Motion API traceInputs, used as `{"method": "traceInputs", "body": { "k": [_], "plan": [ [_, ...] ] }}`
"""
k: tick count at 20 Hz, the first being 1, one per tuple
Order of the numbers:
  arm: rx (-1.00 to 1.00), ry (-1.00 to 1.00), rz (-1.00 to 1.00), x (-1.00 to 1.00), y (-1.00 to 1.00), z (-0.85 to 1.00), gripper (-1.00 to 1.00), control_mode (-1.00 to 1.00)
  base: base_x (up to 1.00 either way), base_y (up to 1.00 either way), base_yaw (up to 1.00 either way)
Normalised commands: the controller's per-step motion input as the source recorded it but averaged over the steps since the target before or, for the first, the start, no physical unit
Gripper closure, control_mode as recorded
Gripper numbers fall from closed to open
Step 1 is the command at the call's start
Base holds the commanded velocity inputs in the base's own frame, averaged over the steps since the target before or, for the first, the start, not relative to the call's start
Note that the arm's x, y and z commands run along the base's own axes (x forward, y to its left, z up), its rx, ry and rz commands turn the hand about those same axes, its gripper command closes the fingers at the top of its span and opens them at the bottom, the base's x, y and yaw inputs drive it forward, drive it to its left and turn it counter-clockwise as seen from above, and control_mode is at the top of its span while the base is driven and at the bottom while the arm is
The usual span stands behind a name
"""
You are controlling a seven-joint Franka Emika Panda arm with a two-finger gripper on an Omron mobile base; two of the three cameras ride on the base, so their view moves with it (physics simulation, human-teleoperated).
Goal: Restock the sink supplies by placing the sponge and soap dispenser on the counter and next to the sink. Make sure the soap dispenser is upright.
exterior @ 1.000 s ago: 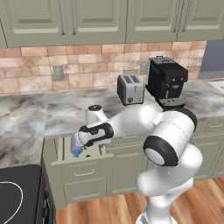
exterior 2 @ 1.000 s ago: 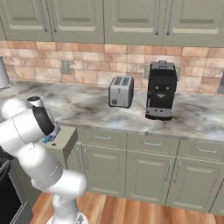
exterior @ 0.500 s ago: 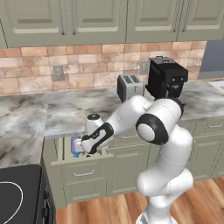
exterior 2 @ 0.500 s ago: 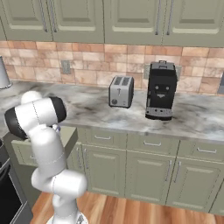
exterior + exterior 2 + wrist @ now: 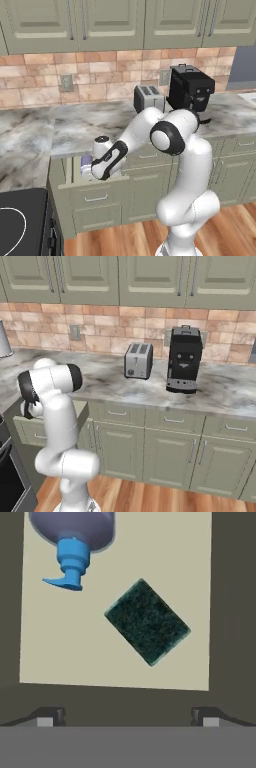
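The white arm folds down, its two-finger gripper (image 5: 127, 716) spread wide over the open olive drawer (image 5: 115, 667), which holds the green-topped sponge (image 5: 147, 622) and lavender-blue soap dispenser (image 5: 74, 532).

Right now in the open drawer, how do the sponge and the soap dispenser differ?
Colour: the sponge shows a dark green face; the soap dispenser is lavender-blue with a bright blue pump.
Shape: the sponge is a flat rectangular block; the dispenser is a rounded bottle.
Framing in the hand view: the sponge shows whole, turned diagonal; the dispenser is cut off by the top edge.
Shared: both sit on the pale floor of the drawer, apart from each other, neither held.
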Motion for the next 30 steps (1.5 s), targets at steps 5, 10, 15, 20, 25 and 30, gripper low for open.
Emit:
{"method": "traceInputs", "body": {
  "k": [5, 10, 15, 20, 25, 30],
  "plan": [
    [0.00, 0.07, 0.00, -0.21, 0.01, -0.14, -1.00, -1.00, 0.00, 0.00, 0.00],
    [0.00, 0.01, -0.01, -0.90, -0.10, 0.00, -1.00, -1.00, 0.00, 0.00, 0.00],
    [0.05, 0.00, 0.00, -1.00, -0.38, -0.04, -1.00, -1.00, 0.00, 0.00, 0.00],
    [0.12, 0.00, 0.00, -1.00, -0.61, -0.06, -1.00, -1.00, 0.00, 0.00, 0.00],
    [0.05, -0.01, 0.00, -0.74, -0.39, 0.40, -1.00, -1.00, 0.00, 0.00, 0.00],
    [-0.02, 0.16, 0.00, 0.40, 0.15, 0.95, -1.00, -1.00, 0.00, 0.00, 0.00]
  ]
}}
